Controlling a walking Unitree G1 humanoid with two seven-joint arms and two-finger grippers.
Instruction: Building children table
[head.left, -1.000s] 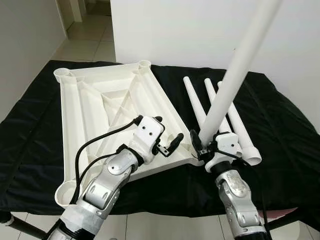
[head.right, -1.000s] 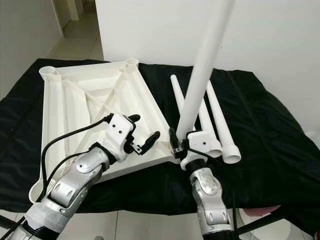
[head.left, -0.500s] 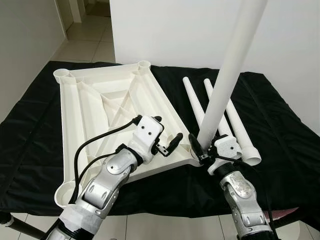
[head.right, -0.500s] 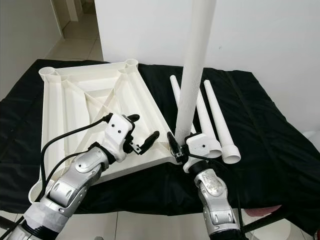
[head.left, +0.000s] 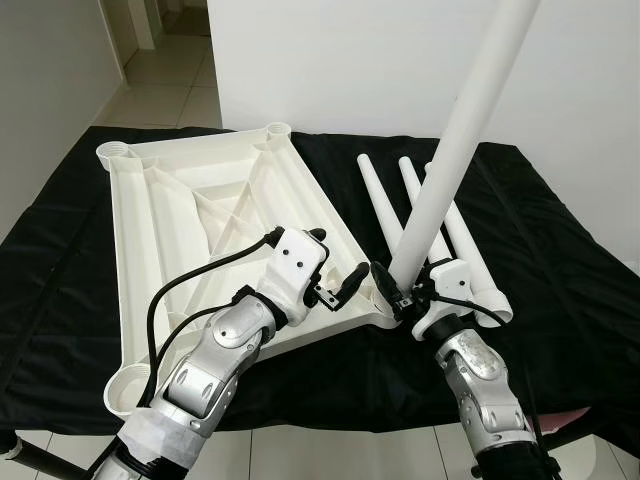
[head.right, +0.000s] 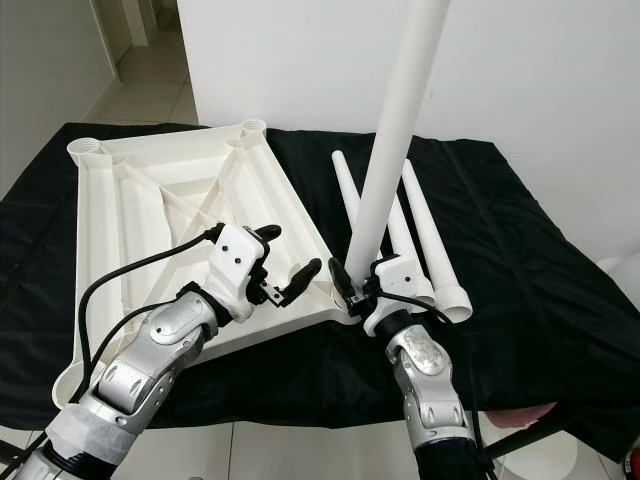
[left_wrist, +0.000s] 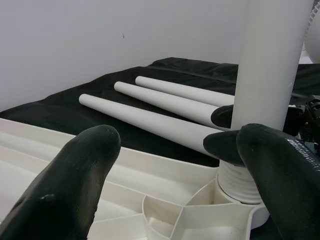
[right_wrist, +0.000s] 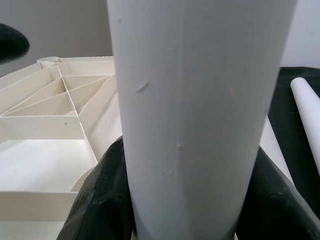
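Note:
A white tabletop (head.left: 190, 220) lies upside down on the black cloth, ribs showing. My right gripper (head.left: 402, 292) is shut on a long white leg (head.left: 460, 130), which stands leaning up and to the right. The leg's threaded lower end (left_wrist: 241, 181) sits at the tabletop's near right corner socket. In the right wrist view the leg (right_wrist: 200, 100) sits between both fingers (right_wrist: 102, 200). Just left of that corner, my left gripper (head.left: 340, 256) hovers open over the tabletop's near right edge, holding nothing.
Three more white legs (head.left: 392, 212) lie side by side on the cloth (head.left: 560, 260), right of the tabletop. A white wall (head.left: 380, 60) stands close behind the table. Tiled floor runs off at the far left (head.left: 160, 80). The table's front edge is near my arms.
The held leg swung more upright, then leaned back to the right, its lower end staying at the corner. My left gripper kept its place; the camera shifted slightly.

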